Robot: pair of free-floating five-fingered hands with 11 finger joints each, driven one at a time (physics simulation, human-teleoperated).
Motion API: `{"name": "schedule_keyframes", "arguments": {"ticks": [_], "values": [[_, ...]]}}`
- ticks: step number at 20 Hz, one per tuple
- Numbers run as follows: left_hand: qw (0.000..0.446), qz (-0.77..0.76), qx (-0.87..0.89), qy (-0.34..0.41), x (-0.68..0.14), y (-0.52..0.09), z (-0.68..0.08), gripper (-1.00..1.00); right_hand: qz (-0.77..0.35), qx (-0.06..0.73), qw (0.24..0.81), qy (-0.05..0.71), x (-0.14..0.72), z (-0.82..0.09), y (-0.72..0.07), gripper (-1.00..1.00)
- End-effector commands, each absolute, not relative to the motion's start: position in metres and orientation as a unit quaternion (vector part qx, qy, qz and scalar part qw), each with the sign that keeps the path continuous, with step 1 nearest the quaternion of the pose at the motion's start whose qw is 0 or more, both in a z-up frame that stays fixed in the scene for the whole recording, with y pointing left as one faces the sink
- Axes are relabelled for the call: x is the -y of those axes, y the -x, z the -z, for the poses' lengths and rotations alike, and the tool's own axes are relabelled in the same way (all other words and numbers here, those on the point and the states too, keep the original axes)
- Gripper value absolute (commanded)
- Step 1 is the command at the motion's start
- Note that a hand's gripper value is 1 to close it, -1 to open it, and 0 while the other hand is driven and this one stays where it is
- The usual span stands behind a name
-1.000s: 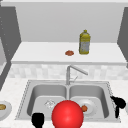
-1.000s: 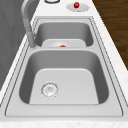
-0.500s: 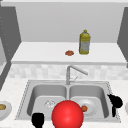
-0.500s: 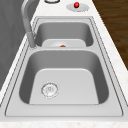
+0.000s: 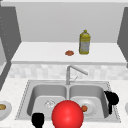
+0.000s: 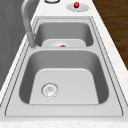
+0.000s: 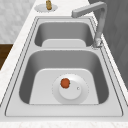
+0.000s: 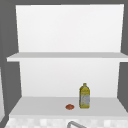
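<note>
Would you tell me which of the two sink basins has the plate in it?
The right basin, beside the right hand, holds the white plate with a small orange item.

Front and both side cameras share the sink (image 5: 67,100).

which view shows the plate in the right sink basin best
The right side view: the plate lies in the near basin, whole and unblocked, a small orange-red item on it. In the front view a red ball covers its left part; the left side view catches a sliver of it over the divider.
</note>
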State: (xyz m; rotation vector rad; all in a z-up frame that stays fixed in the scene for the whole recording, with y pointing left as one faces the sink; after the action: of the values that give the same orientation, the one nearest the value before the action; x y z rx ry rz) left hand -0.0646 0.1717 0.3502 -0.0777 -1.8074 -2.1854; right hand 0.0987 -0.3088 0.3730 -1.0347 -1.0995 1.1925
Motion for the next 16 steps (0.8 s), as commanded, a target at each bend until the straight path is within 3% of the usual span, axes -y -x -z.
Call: {"name": "schedule_keyframes", "arguments": {"ticks": [1,16], "values": [[0.152,0.761,0.63,0.027,-0.172,0.065,-0.35,0.0,-0.516,0.448,0.559,0.47,0.296,-0.393,-0.092,-1.0],[0.152,0.761,0.63,0.027,-0.172,0.065,-0.35,0.0,-0.53,0.441,0.544,0.478,0.251,-0.473,-0.042,-1.0]]}}
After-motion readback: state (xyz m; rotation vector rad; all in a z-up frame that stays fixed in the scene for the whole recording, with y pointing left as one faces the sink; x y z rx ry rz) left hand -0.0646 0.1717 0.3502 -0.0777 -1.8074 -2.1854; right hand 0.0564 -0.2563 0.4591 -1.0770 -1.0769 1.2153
